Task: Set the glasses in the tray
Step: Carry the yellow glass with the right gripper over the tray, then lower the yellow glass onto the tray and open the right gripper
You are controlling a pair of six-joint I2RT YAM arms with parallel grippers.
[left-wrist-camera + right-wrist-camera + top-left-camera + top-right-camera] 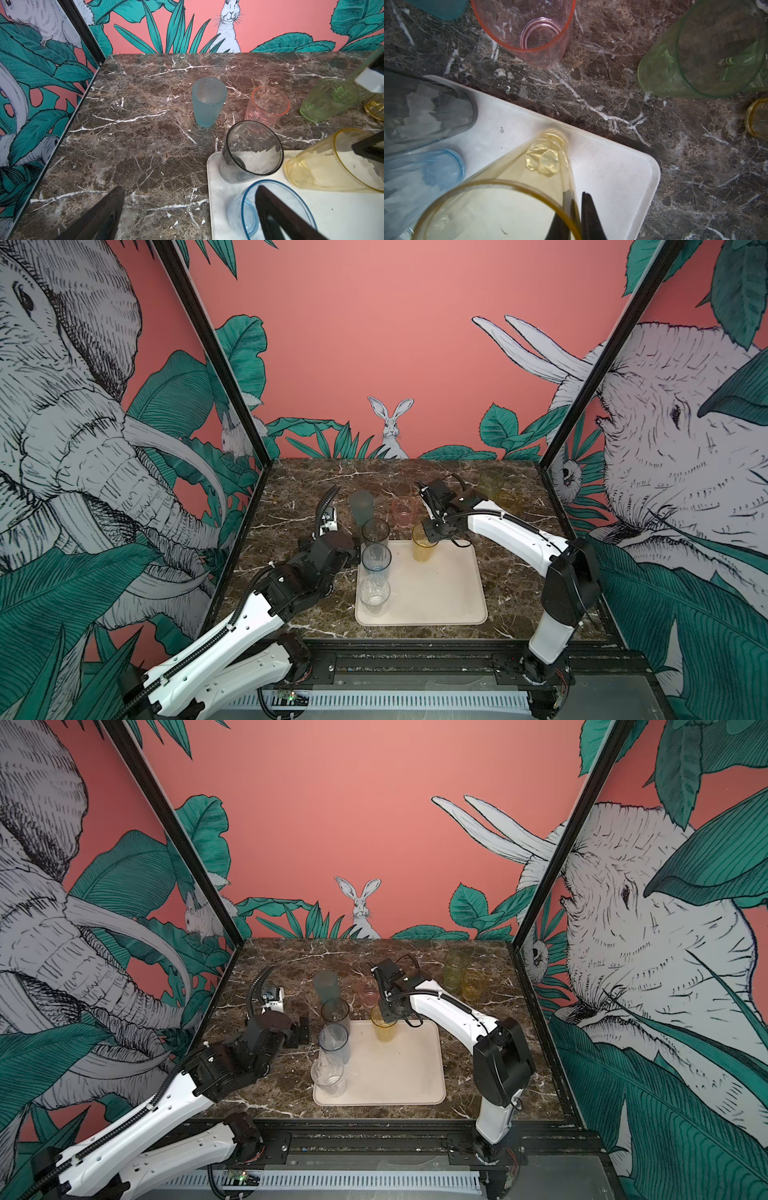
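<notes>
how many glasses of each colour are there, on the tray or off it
smoky grey glass: 1
blue glass: 1
clear glass: 1
teal glass: 1
pink glass: 1
green glass: 2
amber-yellow: 2, tall amber glass, short amber glass
total: 9

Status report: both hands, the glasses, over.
Left hand open, beside tray. Right hand shut on amber glass, over tray. Placed: grey glass, blue glass, clear glass. Nothing blocking.
</notes>
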